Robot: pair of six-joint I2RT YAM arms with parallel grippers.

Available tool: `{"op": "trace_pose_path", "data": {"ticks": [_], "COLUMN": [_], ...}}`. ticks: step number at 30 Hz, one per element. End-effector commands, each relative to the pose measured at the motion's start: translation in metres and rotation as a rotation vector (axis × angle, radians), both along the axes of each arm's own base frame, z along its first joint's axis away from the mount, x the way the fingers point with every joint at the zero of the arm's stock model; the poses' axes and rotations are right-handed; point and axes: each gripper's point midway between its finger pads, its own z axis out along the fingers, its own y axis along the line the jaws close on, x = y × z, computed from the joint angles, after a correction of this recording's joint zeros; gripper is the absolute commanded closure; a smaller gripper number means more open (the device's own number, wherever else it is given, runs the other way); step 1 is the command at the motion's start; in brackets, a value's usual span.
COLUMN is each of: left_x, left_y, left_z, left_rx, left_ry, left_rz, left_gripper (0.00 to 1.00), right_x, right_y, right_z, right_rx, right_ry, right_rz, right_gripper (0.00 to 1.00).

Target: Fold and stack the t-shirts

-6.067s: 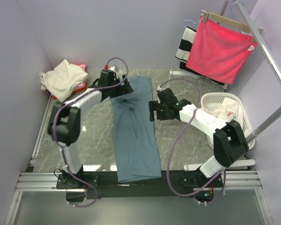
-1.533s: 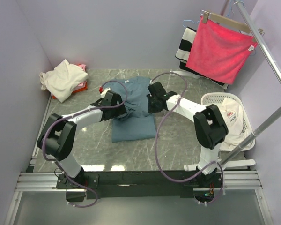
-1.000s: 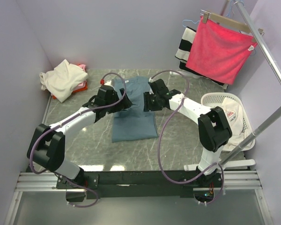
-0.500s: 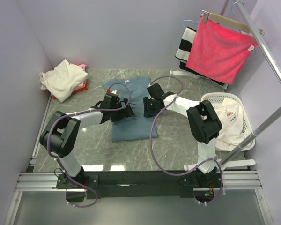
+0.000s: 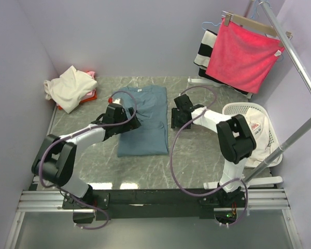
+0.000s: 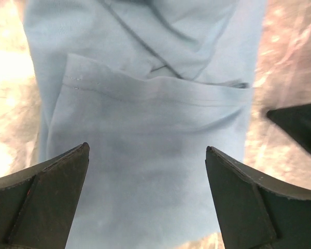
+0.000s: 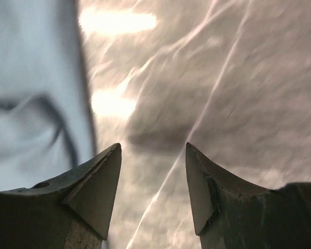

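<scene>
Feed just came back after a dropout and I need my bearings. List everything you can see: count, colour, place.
blue shirt: one, blue-grey, folded, table centre
cream shirt: one, cream, crumpled, far-left corner
red shirt: one, pink-red, peeking from under the cream shirt
printed shirt: one, white with red print, in the basket
basket: one, white, right side
towel: one, pink-red, hung far right
striped cloth: one, black and white, behind the towel
table: one, grey marble
left tool: one, black, open, over the blue shirt
right tool: one, black, open, over bare table beside the blue shirt
</scene>
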Motion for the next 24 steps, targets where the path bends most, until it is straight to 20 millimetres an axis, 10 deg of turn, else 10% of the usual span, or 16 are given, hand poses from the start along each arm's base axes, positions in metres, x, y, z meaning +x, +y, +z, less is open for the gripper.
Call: {"op": "trace_pose_path", "data": {"ticks": [1, 14, 24], "left_x": [0.009, -0.080, -0.111], "left_y": [0.006, 0.048, 0.060], "left_z": [0.065, -0.019, -0.048], "left_rx": [-0.008, -0.008, 0.009], "left_ry": [-0.153, 0.107, 0.177], "left_rz": [0.011, 0.169, 0.189], "left_gripper": [0.01, 0.01, 0.01], "right_x": [-0.017, -0.093, -0.129], "right_y": [0.024, 0.052, 0.074], "right_z": [0.040, 0.032, 0.009], "right_rx": [0.160, 0.375, 0.403], "right_ry": [-0.033, 0.106, 0.191], "right_rz": [0.101, 0.228, 0.260], "right_gripper": [0.39, 0.35, 0.34]}}
